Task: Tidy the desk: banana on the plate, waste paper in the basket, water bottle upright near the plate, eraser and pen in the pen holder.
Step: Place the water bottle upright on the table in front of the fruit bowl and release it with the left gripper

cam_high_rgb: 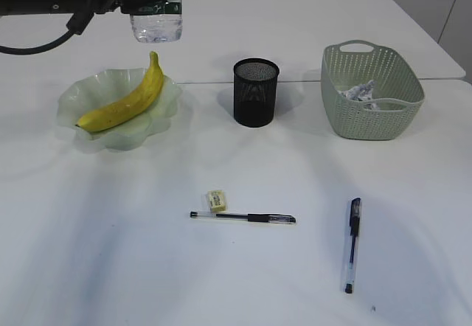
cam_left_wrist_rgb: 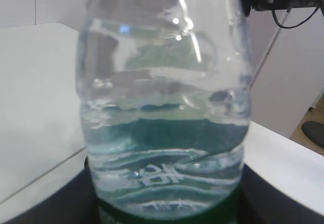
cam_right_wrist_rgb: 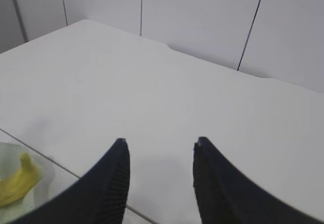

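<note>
A blue pen [cam_high_rgb: 353,245] lies nearest; left gripper [cam_high_rgb: 151,5] clasps the water bottle [cam_high_rgb: 156,27]; right gripper [cam_right_wrist_rgb: 159,148] stands parted, empty.

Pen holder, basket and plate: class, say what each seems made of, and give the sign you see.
Pen holder: probably black metal mesh, matte; fine see-through grid.
Basket: likely moulded plastic, pale green; regular punched holes, cut-out handles.
Plate: translucent glass or plastic, greenish, glossy; wavy rim, table shows through.

The bottle [cam_left_wrist_rgb: 164,107] carries white raised or printed marks low on its clear wall, just above a green label band, but they are too blurred to read. Nothing else bears readable writing.
</note>
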Tool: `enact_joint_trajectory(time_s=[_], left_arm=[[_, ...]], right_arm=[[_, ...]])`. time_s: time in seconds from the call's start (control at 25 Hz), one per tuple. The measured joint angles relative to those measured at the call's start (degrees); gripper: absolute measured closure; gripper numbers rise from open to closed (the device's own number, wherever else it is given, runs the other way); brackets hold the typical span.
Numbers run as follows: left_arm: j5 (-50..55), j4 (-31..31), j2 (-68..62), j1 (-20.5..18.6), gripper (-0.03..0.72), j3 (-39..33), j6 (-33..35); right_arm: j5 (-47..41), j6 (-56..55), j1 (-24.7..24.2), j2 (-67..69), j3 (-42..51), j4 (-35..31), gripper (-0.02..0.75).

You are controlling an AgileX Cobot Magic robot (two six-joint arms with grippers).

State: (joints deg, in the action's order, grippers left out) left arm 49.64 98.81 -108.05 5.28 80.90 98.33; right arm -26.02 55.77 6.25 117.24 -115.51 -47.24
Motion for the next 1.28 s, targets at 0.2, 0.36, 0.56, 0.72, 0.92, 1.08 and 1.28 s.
enact_joint_trajectory(time_s=[0.2,0.36,0.56,0.72,0.92,1.08,1.28], left_arm=[[-0.4,0.0,0.0,0.0,0.33,0.0,0.0],[-0.7,0.0,0.0,0.0,0.33,0.0,0.0],[-1.3,0.1,0.0,0.0,0.33,0.0,0.0],[-2.1,-0.6,0.0,0.0,0.33,0.0,0.0],[-2.4,-0.8,0.0,0.0,0.33,0.0,0.0],[-2.7,-0.7,0.0,0.0,0.33,0.0,0.0],[-2.8,-0.7,0.0,0.0,0.33,0.0,0.0]], right_arm=[[1.5,-1.5,-3.4,0.0,0.8,0.8,0.421],[1.8,-5.2,-8.3,0.0,3.1,0.9,0.421],[1.8,-6.6,-13.3,0.0,6.1,1.6,0.422],[2.0,-8.0,-15.9,0.0,9.0,3.1,0.422],[2.0,-8.6,-17.4,0.0,12.0,3.5,0.422],[2.0,-8.6,-17.6,0.0,12.7,3.6,0.422],[2.1,-8.2,-17.6,0.0,12.7,3.6,0.422]])
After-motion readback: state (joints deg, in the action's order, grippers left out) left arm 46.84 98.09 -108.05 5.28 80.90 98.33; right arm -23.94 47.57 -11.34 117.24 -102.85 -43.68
